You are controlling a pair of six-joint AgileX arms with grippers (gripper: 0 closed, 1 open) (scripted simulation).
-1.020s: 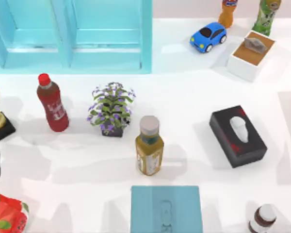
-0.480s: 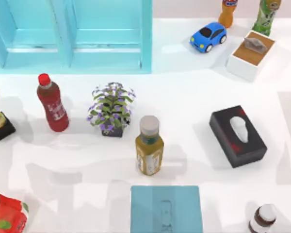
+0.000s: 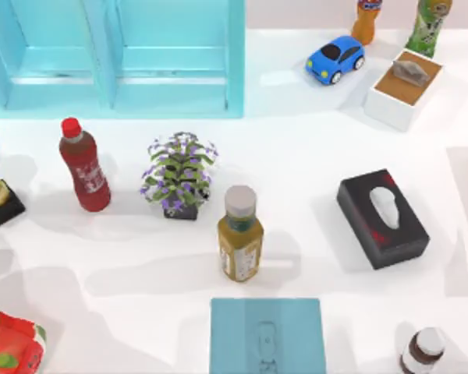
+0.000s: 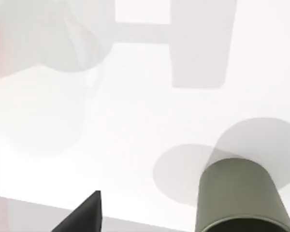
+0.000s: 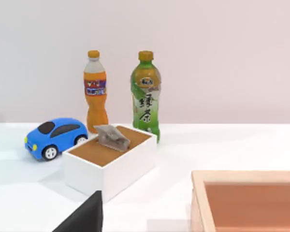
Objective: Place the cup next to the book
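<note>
The book [image 3: 267,336] lies flat on the counter [image 3: 312,156], long axis running front to back, just in front of the yellow bottle [image 3: 240,234]. In the left wrist view the cup [image 4: 239,195] stands upright on the counter, mouth up. Can't tell whether either end effector is open or closed.

The book [image 3: 267,336], a flat light teal-blue rectangle bearing a faint line drawing on its cover, is lying face up on the white table, just in front of the yellow-labelled bottle [image 3: 239,234] as seen from above, with its near edge running out of the top view. The cup [image 4: 240,195], a plain dark olive-grey tumbler with a slight taper and no handle, is standing upright on the white surface in the left wrist view, casting round shadows beside it. Its position relative to the yellow-labelled bottle cannot be told.
</note>
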